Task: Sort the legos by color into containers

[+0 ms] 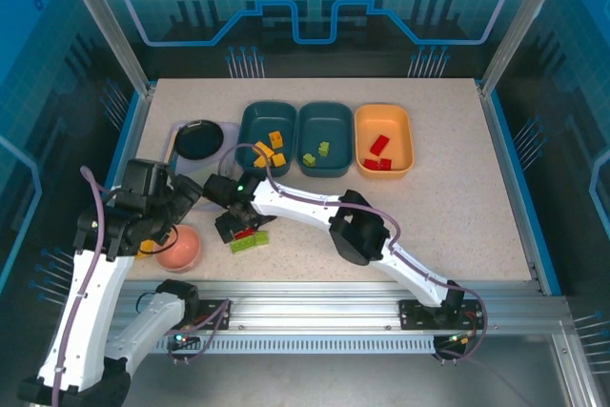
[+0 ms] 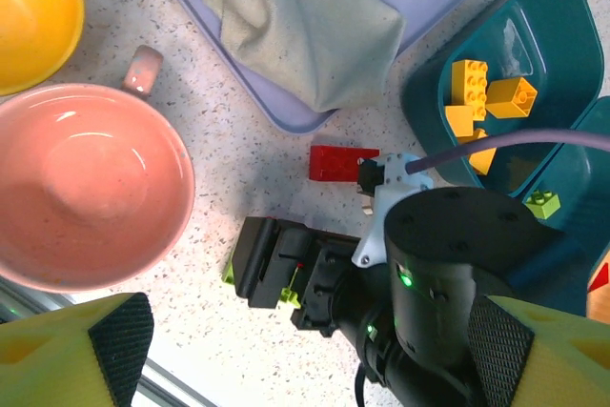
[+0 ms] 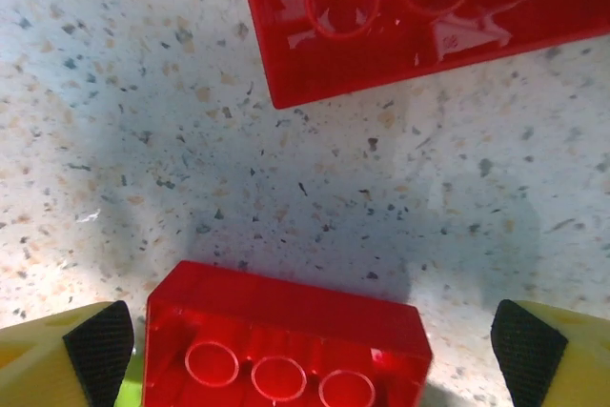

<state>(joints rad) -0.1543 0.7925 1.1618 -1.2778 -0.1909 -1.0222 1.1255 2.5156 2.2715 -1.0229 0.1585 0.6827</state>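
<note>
Right gripper (image 3: 310,355) stands wide open, straddling a small red plastic brick (image 3: 286,331) on the speckled table (image 3: 286,188); a gap shows on one side, so not clamped; the brick's near end is cut off by the frame edge. A second red brick (image 3: 429,16) lies just beyond, also cropped; a light green brick (image 1: 250,244) beside it is half under the arm. Left gripper (image 2: 310,331) is spread wide, holding nothing, above the right wrist near the round pink bowl (image 2: 86,188); the yellow bowl (image 2: 33,16) is partly out of frame. Left dark teal tray (image 1: 262,121) holds yellow bricks (image 1: 276,138); middle dark teal tray (image 1: 324,126) holds green bricks (image 1: 323,148); orange tray (image 1: 391,119) holds red bricks (image 1: 379,145); counts hard to tell.
</note>
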